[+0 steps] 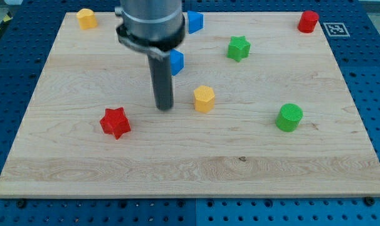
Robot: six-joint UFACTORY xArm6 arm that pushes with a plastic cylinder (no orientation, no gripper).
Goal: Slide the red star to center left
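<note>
The red star (115,122) lies on the wooden board (190,169) at the left of centre, a little below the middle height. My tip (164,108) rests on the board to the right of the red star and slightly above it, with a clear gap between them. A yellow hexagonal block (204,98) sits just right of the tip. The rod hangs from the dark arm at the view's top.
A blue block (176,61) sits partly hidden behind the rod, and another blue block (195,22) is at the top. A yellow block (86,18) is at the top left, a red cylinder (308,21) at the top right, a green star (238,48) and a green cylinder (290,117) to the right.
</note>
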